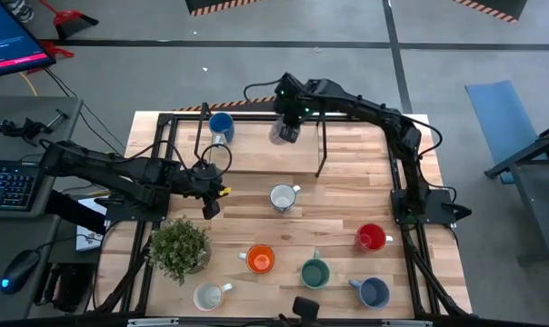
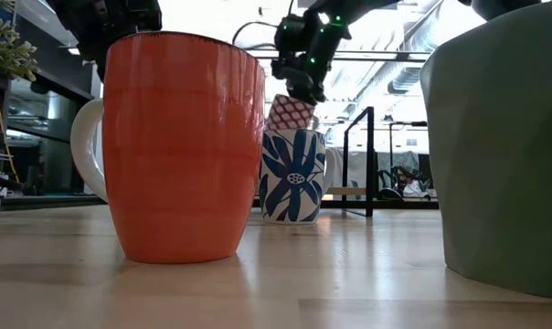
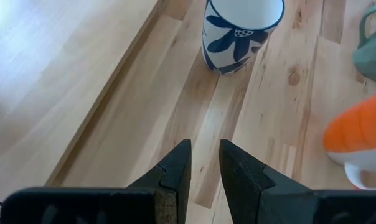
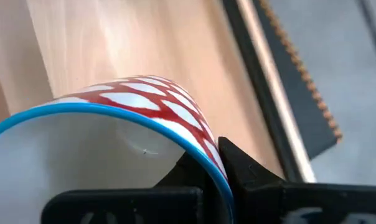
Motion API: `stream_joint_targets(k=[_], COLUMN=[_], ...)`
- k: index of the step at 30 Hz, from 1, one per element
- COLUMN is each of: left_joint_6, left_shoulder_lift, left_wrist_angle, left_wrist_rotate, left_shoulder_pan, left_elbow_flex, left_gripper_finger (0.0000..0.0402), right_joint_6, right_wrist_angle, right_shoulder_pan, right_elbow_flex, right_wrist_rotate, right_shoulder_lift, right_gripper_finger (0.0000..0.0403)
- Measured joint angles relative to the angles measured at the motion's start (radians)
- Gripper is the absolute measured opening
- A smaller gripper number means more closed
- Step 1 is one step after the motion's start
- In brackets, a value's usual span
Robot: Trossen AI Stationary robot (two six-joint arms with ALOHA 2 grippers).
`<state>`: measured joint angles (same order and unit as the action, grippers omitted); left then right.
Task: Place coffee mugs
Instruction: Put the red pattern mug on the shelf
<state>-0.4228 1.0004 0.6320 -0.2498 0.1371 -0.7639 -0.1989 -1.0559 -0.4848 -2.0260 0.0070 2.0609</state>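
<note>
The right wrist view shows the right gripper's (image 4: 216, 163) jaws clamping the red-patterned mug's (image 4: 157, 99) rim.

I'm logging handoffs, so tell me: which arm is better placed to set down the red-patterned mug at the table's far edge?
The right arm. Its gripper is already shut on the red-patterned mug, held above the far edge beside the blue mug. The left gripper is empty, near the white mug with blue flowers mid-table.

A grey concrete floor (image 1: 256, 82) surrounded the wooden table (image 1: 347, 173). A keyboard (image 1: 6, 186) and a lit monitor (image 1: 11, 45) stood off its left edge, a blue chair (image 1: 502, 109) off its right. Bright ceiling ducts (image 2: 422, 37) ran overhead behind.
</note>
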Motion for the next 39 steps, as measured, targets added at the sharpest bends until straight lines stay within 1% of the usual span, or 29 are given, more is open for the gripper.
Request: stream_joint_targets(k=[5,17,24,28,32,36,39], left_joint_6=[0.007,0.007,0.006,0.005,0.006,0.006,0.006], left_shoulder_lift=[0.0,0.0,0.0,0.0,0.0,0.0,0.0], left_wrist_angle=[-0.001,-0.002,-0.002,-0.002,-0.003,-0.004,-0.004], left_wrist_rotate=[0.0,0.0,0.0,0.0,0.0,0.0,0.0], left_shoulder_pan=[0.0,0.0,0.0,0.0,0.0,0.0,0.0], left_elbow_flex=[0.0,0.0,0.0,0.0,0.0,0.0,0.0], left_gripper_finger=[0.0074,0.0074,0.0074,0.0074,0.0074,0.0074,0.0074], right_joint_6=[0.016,0.039,0.065,0.132,0.11,0.105,0.153], right_wrist_angle=[-0.072,-0.24,-0.239,-0.218,-0.215,-0.216,-0.224], right_shoulder_pan=[0.01,0.034,0.034,0.035,0.035,0.036,0.034], right_elbow_flex=[0.042,0.045,0.045,0.045,0.045,0.045,0.045], right_wrist_rotate=[0.018,0.004,-0.023,0.019,0.045,0.042,0.04], right_shoulder_lift=[-0.001,-0.002,0.003,0.022,0.032,0.032,0.032], right_gripper_finger=[0.0,0.0,0.0,0.0,0.0,0.0,0.0])
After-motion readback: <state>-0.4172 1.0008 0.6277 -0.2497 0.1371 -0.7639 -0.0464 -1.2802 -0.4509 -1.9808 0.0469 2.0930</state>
